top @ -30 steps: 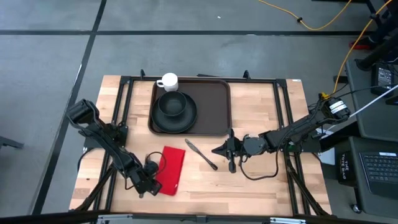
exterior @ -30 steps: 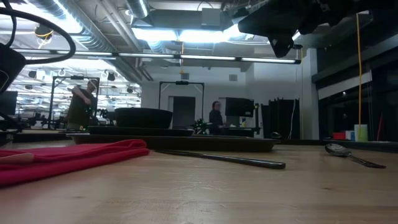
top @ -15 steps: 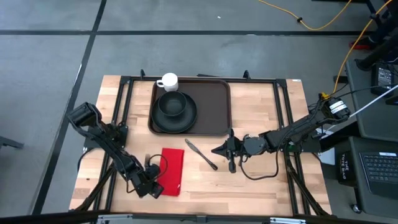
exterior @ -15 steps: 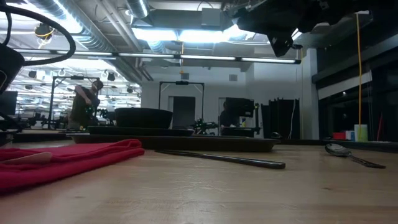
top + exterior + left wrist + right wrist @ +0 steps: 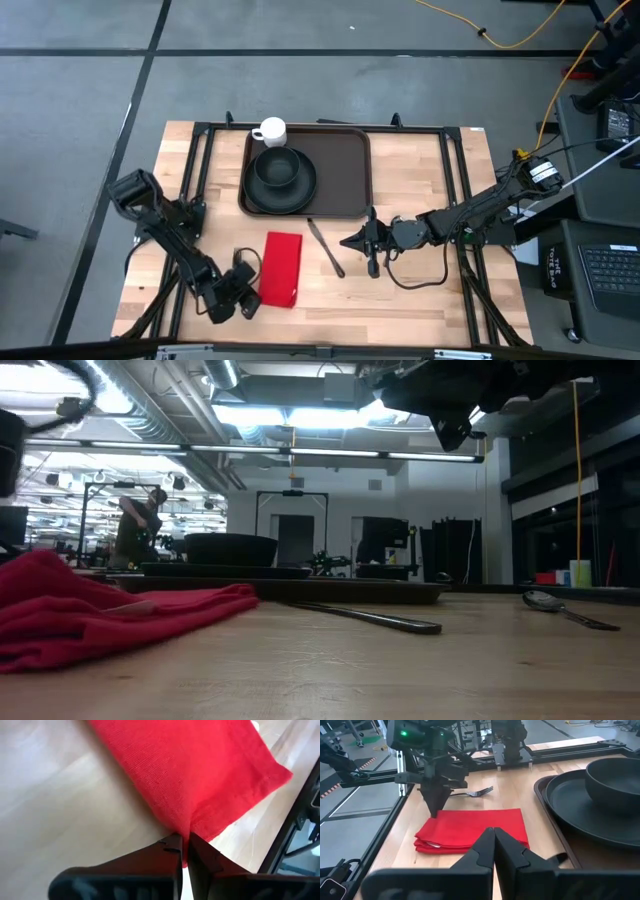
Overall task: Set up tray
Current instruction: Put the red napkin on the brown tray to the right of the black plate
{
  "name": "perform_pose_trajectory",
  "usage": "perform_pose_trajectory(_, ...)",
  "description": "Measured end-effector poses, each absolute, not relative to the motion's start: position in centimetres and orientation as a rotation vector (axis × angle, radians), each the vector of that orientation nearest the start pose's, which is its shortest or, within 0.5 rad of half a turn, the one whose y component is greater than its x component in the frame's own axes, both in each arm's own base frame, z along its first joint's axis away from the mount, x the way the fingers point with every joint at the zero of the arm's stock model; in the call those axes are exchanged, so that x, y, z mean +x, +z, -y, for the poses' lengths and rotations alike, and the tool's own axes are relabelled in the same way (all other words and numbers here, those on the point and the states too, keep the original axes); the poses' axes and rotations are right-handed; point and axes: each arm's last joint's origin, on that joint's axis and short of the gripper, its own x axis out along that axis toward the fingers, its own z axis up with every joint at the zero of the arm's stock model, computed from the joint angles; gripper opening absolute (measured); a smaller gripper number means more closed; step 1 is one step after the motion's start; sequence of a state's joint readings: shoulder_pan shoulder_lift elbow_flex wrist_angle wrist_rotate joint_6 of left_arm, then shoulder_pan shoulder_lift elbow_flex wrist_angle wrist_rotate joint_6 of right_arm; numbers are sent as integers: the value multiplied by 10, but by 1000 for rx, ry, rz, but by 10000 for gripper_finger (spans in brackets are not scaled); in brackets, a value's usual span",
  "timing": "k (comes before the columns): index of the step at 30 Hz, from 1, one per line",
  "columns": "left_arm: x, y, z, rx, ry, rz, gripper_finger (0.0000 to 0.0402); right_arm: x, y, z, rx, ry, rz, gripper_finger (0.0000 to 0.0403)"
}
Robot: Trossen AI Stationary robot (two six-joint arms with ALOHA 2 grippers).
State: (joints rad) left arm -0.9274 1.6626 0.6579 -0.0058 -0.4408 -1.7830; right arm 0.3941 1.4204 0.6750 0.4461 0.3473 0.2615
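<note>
The dark brown tray point(image 5: 345, 165) sits at the table's far middle. It carries a black plate point(image 5: 300, 196) with a black bowl point(image 5: 277, 167) on it. A white cup point(image 5: 270, 131) stands at the tray's far left corner. A folded red napkin point(image 5: 281, 268) lies near the front, with my left gripper point(image 5: 246, 297) shut on its near left corner. A knife point(image 5: 325, 247) lies right of the napkin, and a fork point(image 5: 475, 793) lies on the table at its left. My right gripper point(image 5: 350, 241) is shut on nothing, right of the knife. My left gripper pinches the napkin's near left corner point(image 5: 186, 831) between its two fingertips point(image 5: 434, 810). It comes from above, pointing down. The cloth rises to a hump point(image 5: 40, 575) at the fingers. The rest of the napkin point(image 5: 475, 827) lies on the table.
A spoon point(image 5: 560, 607) lies on the wood toward the right. Black frame rails point(image 5: 455, 180) run along the table's sides. A person point(image 5: 135, 525) stands in the room far behind the table. Bare wood lies along the near edge.
My left gripper has moved a little and shut on the napkin's corner. The napkin has turned from a slant to nearly square with the table, and its held corner has risen. The knife has shifted a little.
</note>
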Motion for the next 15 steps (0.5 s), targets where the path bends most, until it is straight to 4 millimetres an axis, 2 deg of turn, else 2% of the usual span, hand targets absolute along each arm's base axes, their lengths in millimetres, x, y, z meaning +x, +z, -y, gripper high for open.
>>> perform_pose_trajectory(8,158,116,226,-983,333,-612,3,273,214,-103,152,17,-285,10)
perform_pose_trajectory(15,158,124,232,-941,292,-452,2,273,215,-107,169,157,-296,10)
